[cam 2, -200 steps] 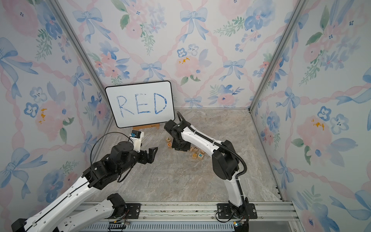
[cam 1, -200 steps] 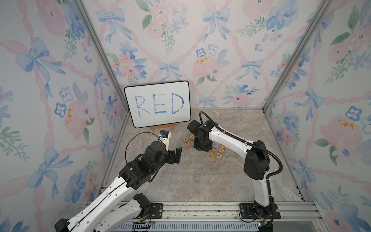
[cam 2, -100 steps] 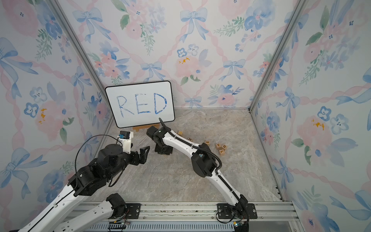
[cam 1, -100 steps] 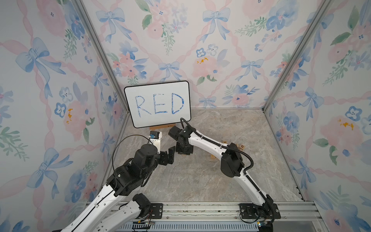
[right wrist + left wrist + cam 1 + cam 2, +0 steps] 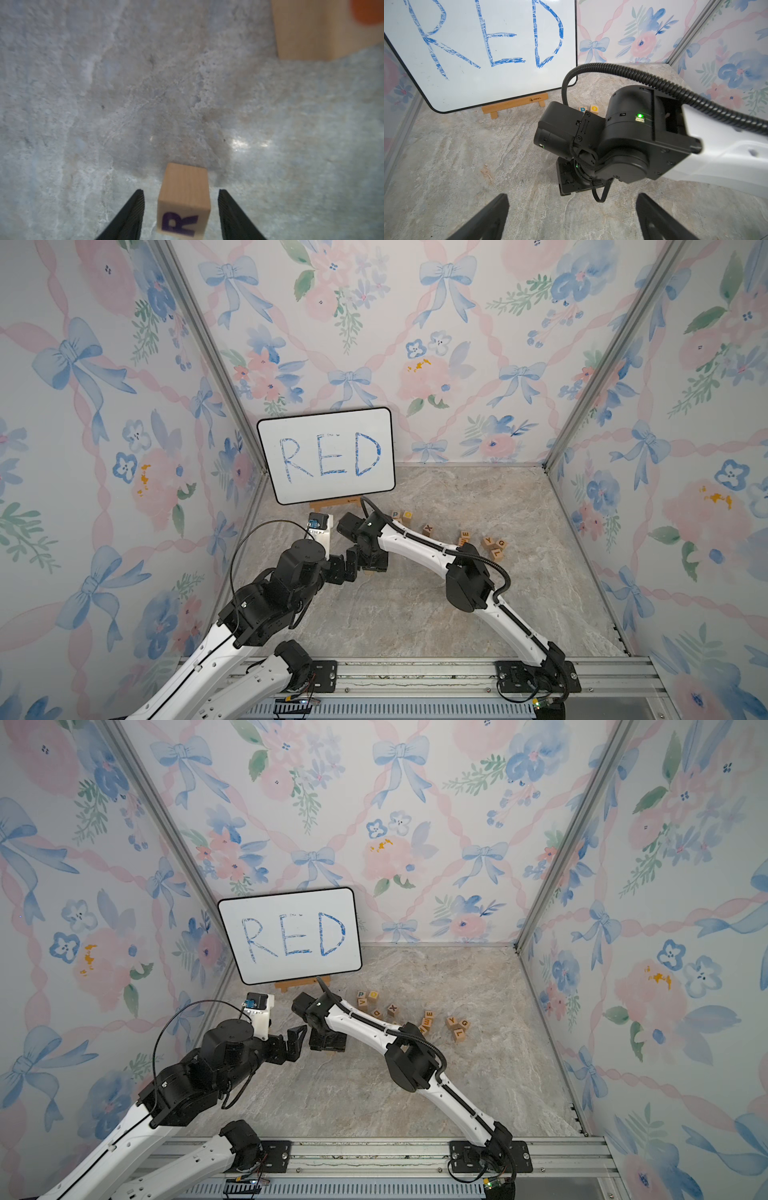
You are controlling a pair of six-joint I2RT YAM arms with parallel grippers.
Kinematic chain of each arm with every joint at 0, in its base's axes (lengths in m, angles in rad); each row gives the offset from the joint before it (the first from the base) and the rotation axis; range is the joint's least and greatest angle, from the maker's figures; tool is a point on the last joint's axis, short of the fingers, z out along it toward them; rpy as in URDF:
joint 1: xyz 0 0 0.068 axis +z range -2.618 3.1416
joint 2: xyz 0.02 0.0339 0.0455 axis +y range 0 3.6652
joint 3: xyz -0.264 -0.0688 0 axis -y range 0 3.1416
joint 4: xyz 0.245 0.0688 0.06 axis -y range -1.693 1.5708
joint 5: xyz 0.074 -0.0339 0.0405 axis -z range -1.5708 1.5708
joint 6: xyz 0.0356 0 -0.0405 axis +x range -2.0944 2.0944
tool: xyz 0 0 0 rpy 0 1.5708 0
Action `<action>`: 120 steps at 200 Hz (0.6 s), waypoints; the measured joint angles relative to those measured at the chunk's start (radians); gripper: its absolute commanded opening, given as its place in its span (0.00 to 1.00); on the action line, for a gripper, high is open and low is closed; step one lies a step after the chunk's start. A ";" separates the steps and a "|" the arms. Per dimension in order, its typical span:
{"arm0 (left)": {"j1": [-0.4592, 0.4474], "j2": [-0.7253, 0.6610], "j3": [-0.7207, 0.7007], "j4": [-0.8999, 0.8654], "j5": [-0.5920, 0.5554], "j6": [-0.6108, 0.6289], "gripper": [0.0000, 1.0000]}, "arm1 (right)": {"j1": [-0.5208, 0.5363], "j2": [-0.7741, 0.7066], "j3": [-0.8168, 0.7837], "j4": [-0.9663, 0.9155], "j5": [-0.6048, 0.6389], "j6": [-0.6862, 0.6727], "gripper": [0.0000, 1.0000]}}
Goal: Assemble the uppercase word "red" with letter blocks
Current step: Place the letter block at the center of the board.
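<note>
Marble tabletop (image 5: 415, 614) carried whiteboard (image 5: 326, 456), blue RED, at back left. Empty left gripper (image 5: 572, 196) hung fully spread, just beside right gripper (image 5: 180, 191). On right gripper, fingers (image 5: 133, 212) stood parted, clear gap each side of R block (image 5: 184, 199): grip released. R block sat on tabletop between them, apart from loose blocks (image 5: 494, 547) scattered farther back. Blurred second block (image 5: 307, 31) lay near.

Even bright light; right wrist view soft, floor (image 5: 249, 143) glaring.
</note>
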 measured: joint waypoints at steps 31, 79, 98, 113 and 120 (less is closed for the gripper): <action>0.002 0.000 0.006 -0.003 -0.003 0.000 0.98 | 0.000 -0.002 -0.027 0.027 0.000 -0.019 0.71; 0.005 0.003 0.026 -0.004 -0.015 -0.007 0.98 | 0.000 -0.055 -0.072 0.051 0.000 -0.059 0.97; 0.005 0.008 0.026 -0.004 -0.018 -0.008 0.98 | 0.000 -0.088 -0.075 0.064 0.000 -0.077 0.97; 0.005 0.017 0.026 -0.004 -0.018 -0.013 0.98 | 0.000 -0.134 -0.109 0.091 0.000 -0.090 0.97; 0.005 0.021 0.026 -0.004 -0.019 -0.016 0.98 | 0.000 -0.160 -0.134 0.105 -0.002 -0.092 0.97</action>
